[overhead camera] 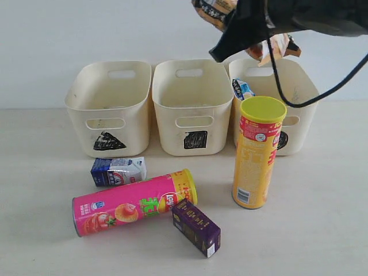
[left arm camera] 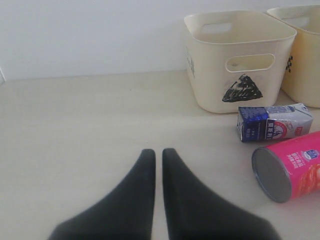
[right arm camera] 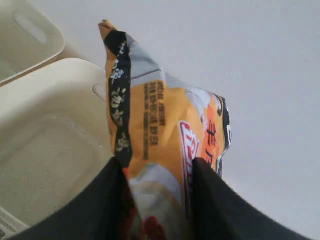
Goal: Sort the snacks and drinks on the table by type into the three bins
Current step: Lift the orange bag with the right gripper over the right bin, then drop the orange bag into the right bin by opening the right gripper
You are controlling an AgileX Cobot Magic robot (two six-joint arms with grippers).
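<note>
1. My left end effector (left arm camera: pixel 157 152) is shut tight and holds nothing; it hovers low over the bare left part of the tabletop (left arm camera: pixel 75 130).
2. The triangle bin (overhead camera: pixel 129 129) stands leftmost in the row along the tabletop's far edge, and what I see of its inside looks empty.
3. In front of it lie the blue-white milk carton (overhead camera: pixel 118 171) and the pink chip tube (overhead camera: pixel 133 202), both on their sides and unsorted.
4. The purple carton (overhead camera: pixel 196 227) lies nearest the front edge, just beside the pink tube's yellow end.
5. The square bin (overhead camera: pixel 167 132), in the middle of the row, also looks empty.
6. The yellow chip tube (overhead camera: pixel 257 152) stands upright in front of the right bin (overhead camera: pixel 302 92), hiding most of its mark.
7. A blue crinkly bag (overhead camera: pixel 242 89) already sits in that right bin.
8. My right end effector (right arm camera: pixel 157 165) is partly closed, pinching the orange-white bag (right arm camera: pixel 160 115) in the air above the right bin.
9. I judge the task about a third done: one bag binned, one about to drop, two tubes and two cartons left.
10. The tabletop is pale, smooth beige; a plain white wall stands behind.
</note>
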